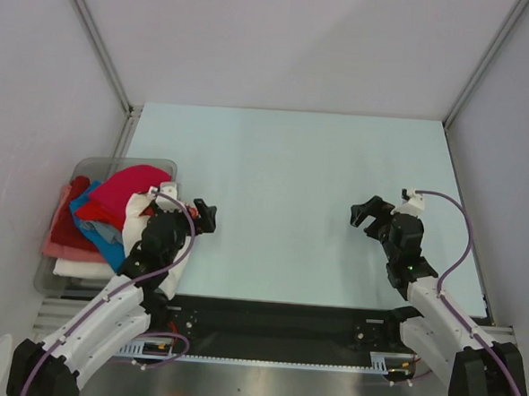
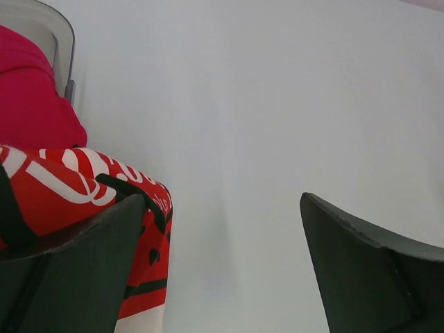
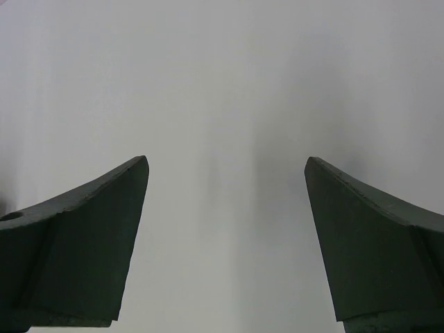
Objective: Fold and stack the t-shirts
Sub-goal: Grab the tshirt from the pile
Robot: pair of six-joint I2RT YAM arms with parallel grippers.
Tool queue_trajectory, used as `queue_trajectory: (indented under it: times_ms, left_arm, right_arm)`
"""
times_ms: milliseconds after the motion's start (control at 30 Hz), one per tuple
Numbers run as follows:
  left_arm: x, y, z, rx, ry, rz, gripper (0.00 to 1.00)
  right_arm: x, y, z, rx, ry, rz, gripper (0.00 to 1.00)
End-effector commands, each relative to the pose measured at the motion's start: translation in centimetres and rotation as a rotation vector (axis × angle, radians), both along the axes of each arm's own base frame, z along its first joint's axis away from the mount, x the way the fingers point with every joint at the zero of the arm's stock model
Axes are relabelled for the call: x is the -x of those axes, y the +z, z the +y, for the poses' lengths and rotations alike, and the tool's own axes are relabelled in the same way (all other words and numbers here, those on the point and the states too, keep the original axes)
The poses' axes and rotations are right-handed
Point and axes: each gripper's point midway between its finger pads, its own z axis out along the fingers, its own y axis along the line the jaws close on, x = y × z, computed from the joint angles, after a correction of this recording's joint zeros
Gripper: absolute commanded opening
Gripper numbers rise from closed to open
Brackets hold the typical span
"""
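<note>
The table (image 1: 285, 154) extends bare in front of both arms. No garment is laid out on it, so folding appears not yet begun.

The bin (image 1: 91, 165) stands just outboard of the left gripper (image 1: 202, 218). The t-shirts (image 1: 106, 224) are heaped in it and over its near rim, spilling toward that gripper.

Hazard 1: entanglement. The magenta-red tee (image 1: 132, 188) lies on top of the heap, with a blue tee (image 1: 109, 235) caught beneath it. A pull on one garment is likely to drag its neighbours out, or to shift the bin if it is as light as it looks.

Hazard 2: unintended pinch. In the left wrist view, the white tee (image 2: 62, 184) with its red print hangs right beside the outboard finger (image 2: 76, 263). Whether cloth and finger touch cannot be told. Closing here may catch a stray fold or several layers at once.

Hazard 3: uneven lift. The right gripper (image 1: 369, 213) hangs over bare table, well apart from the heap. A garment raised by the left gripper alone would probably hang bunched rather than flat.

Tool state: the jaws of both grippers stand fully apart, and neither holds anything.
</note>
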Motion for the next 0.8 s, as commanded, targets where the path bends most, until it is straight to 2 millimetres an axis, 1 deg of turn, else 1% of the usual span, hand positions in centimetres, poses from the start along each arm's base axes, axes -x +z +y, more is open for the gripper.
queue_trajectory:
  times_ms: [0,67,133,167,200,267,300,367,400,467,500,533,567,633,767]
  left_arm:
    - [-0.1,1.8,-0.5,0.007,-0.029,-0.057,1.00]
    - [0.0,2.1,-0.2,0.000,-0.011,-0.060,1.00]
    - [0.1,3.2,-0.2,0.013,0.003,-0.082,1.00]
    - [0.3,2.8,0.5,0.002,0.037,-0.049,1.00]
    - [0.2,4.7,0.2,0.027,0.040,-0.071,1.00]
    - [0.9,5.0,0.2,0.034,0.054,-0.028,1.00]
    - [0.9,6.8,0.3,0.050,0.076,-0.046,1.00]
    - [1.2,8.2,0.6,0.092,0.111,-0.043,1.00]
    - [1.5,9.1,1.5,0.101,0.161,-0.028,1.00]
    - [1.8,9.6,2.4,0.086,0.212,-0.001,1.00]
    - [2.3,10.2,3.2,0.073,0.248,0.029,1.00]
    - [2.5,10.1,4.6,0.044,0.322,0.048,1.00]
    - [2.6,9.7,5.1,0.020,0.358,0.082,1.00]
    - [3.1,9.8,6.4,-0.002,0.429,0.115,1.00]
    - [2.9,9.0,7.5,-0.028,0.473,0.166,1.00]
  right_arm:
    - [-0.4,1.4,0.1,-0.025,-0.005,-0.052,1.00]
    - [-0.3,1.3,0.0,-0.024,-0.008,-0.048,1.00]
    - [-0.3,1.2,0.0,-0.022,-0.009,-0.045,1.00]
    - [-0.3,1.1,0.0,-0.020,-0.009,-0.044,1.00]
    - [-0.3,1.2,0.0,-0.021,-0.009,-0.047,1.00]
    - [-0.3,1.2,0.0,-0.022,-0.009,-0.047,1.00]
    - [-0.3,1.1,0.0,-0.021,-0.007,-0.045,1.00]
    - [-0.3,1.1,0.1,-0.023,-0.002,-0.043,1.00]
    - [-0.4,1.1,0.1,-0.022,-0.002,-0.042,1.00]
    - [-0.3,1.0,0.4,-0.025,0.014,-0.042,1.00]
    - [-0.4,1.2,0.5,-0.029,0.019,-0.049,1.00]
    - [-0.4,1.0,0.7,-0.033,0.032,-0.042,1.00]
    - [-0.4,1.0,0.8,-0.032,0.039,-0.042,1.00]
    - [-0.6,1.0,1.1,-0.037,0.048,-0.040,1.00]
    - [-0.6,0.9,1.3,-0.041,0.058,-0.036,1.00]
